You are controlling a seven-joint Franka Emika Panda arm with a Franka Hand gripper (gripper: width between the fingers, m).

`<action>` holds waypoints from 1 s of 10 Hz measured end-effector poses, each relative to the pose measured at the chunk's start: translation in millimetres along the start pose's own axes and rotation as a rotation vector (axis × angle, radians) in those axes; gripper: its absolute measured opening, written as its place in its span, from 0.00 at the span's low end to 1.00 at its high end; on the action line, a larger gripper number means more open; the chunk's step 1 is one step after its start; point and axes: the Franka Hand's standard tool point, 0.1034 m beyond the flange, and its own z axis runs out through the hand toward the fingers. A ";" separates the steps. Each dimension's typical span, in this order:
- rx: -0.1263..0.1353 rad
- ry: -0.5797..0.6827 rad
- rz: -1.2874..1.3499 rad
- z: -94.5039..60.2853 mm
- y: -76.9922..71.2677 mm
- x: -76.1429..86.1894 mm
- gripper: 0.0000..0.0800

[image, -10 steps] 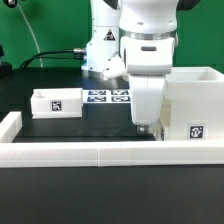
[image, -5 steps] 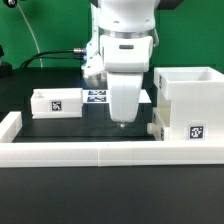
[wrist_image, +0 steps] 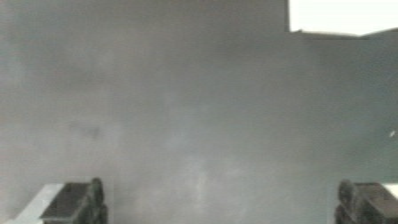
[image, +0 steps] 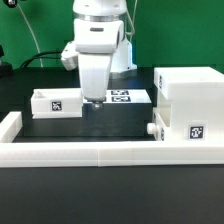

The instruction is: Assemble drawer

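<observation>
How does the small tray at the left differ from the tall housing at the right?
The tray is low and small; the housing is tall and bulky. The tray sits back from the border wall; the housing stands right behind it. Both are white, tagged.

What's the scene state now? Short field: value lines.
housing: upright, exterior view's right
loose tray: on table, exterior view's left
second tray: at housing's lower edge; inserted or not, cannot tell
gripper: open, empty, low beside loose tray
marker board: flat, behind gripper
</observation>
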 end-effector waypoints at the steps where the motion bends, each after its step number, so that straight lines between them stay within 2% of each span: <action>1: 0.002 0.000 0.030 1.5 0.8 3.2 0.81; 4: 0.004 0.002 0.095 2.5 0.5 4.1 0.81; 5: -0.009 0.008 0.186 1.3 0.5 2.4 0.81; 6: -0.041 0.020 0.306 -3.0 -3.1 -3.4 0.81; 7: -0.069 0.029 0.424 -7.2 -11.6 -7.8 0.81; 8: -0.082 0.037 0.538 -8.4 -20.1 -7.8 0.81; 9: -0.074 0.045 0.647 -0.4 -27.5 -1.8 0.81; 10: -0.056 0.057 0.687 3.1 -23.3 5.5 0.81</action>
